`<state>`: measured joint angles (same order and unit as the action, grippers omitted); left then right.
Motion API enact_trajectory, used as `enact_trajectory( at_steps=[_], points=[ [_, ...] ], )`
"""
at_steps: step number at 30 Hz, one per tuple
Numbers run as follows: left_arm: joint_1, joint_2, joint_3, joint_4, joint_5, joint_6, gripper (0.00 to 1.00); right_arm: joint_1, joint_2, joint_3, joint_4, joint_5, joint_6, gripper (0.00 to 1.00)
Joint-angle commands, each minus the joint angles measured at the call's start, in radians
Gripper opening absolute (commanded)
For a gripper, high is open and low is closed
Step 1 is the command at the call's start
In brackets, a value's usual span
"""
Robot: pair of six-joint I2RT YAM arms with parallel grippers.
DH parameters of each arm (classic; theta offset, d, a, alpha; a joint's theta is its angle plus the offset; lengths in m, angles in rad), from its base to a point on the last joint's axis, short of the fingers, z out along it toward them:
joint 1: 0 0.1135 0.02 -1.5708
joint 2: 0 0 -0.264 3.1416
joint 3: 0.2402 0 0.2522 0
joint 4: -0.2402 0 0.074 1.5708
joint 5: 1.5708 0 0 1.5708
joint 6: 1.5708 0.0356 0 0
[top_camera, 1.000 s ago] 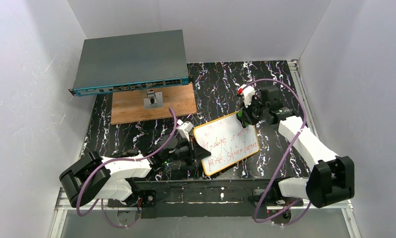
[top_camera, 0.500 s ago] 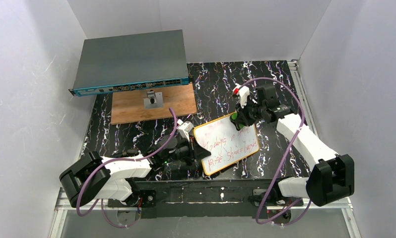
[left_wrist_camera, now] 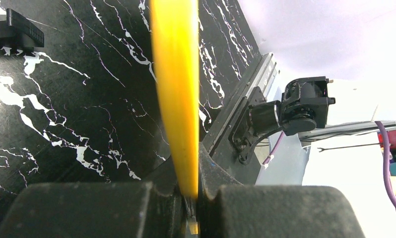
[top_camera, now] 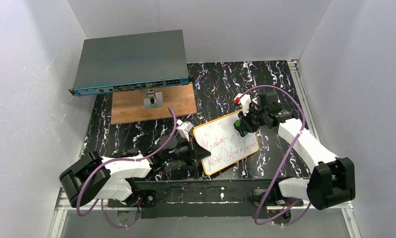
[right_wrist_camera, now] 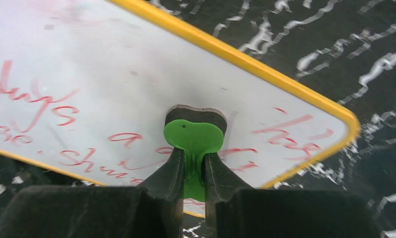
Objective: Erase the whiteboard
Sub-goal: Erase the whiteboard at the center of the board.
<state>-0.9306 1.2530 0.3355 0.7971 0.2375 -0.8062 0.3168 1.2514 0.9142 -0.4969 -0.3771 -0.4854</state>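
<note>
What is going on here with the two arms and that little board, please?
The left gripper is clamped on the left edge of the small rectangular orange-rimmed whiteboard, steadying it. The right gripper holds a small green eraser block pressed against the board's white face, toward its far right end. Red handwritten marks cover much of the board, so the erasing is far from done.
</note>
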Motion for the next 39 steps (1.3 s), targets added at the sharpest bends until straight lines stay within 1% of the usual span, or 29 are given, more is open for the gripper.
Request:
enact_trajectory(
  at_steps=[1,3,5,8,11,14,16,20,23,25,27,30,32,35,37,39],
  points=[
    [-0.017,-0.029,0.016,0.105,0.092,0.086,0.00,0.045,-0.003,0.025,-0.037,-0.172,0.005,0.01],
    [-0.017,-0.031,0.013,0.102,0.090,0.086,0.00,0.042,0.011,0.071,-0.004,-0.121,0.072,0.01],
    [-0.017,-0.037,0.013,0.098,0.089,0.087,0.00,0.024,0.033,0.107,0.039,-0.031,0.135,0.01],
    [-0.017,-0.040,0.014,0.095,0.088,0.086,0.00,-0.021,0.076,0.139,0.063,0.094,0.178,0.01],
    [-0.017,-0.045,0.013,0.092,0.087,0.088,0.00,-0.057,0.086,0.117,0.078,0.154,0.173,0.01],
    [-0.017,-0.047,0.010,0.094,0.087,0.088,0.00,-0.059,0.087,0.086,0.054,0.183,0.107,0.01],
    [-0.017,-0.049,0.010,0.093,0.088,0.089,0.00,-0.059,0.091,0.070,0.010,0.158,0.067,0.01],
    [-0.017,-0.045,0.010,0.096,0.088,0.091,0.00,-0.039,0.079,0.045,-0.107,-0.048,-0.036,0.01],
    [-0.017,-0.036,0.010,0.104,0.089,0.089,0.00,0.018,0.040,0.029,-0.127,-0.138,-0.071,0.01],
    [-0.017,-0.035,0.010,0.106,0.090,0.088,0.00,0.028,0.028,0.055,-0.105,-0.162,-0.038,0.01],
    [-0.017,-0.036,0.010,0.101,0.091,0.088,0.00,0.026,0.040,0.105,-0.065,-0.111,0.027,0.01],
    [-0.017,-0.041,0.014,0.094,0.090,0.090,0.00,0.002,0.081,0.172,-0.014,0.030,0.116,0.01],
    [-0.017,-0.041,0.014,0.096,0.091,0.089,0.00,-0.024,0.105,0.194,0.006,0.104,0.144,0.01],
    [-0.017,-0.047,0.013,0.092,0.090,0.089,0.00,-0.053,0.109,0.171,0.039,0.176,0.149,0.01],
    [-0.017,-0.052,0.011,0.090,0.091,0.091,0.00,-0.056,0.100,0.135,0.053,0.215,0.111,0.01],
    [-0.017,-0.056,0.011,0.086,0.092,0.094,0.00,-0.056,0.094,0.106,0.031,0.217,0.070,0.01]
  ],
)
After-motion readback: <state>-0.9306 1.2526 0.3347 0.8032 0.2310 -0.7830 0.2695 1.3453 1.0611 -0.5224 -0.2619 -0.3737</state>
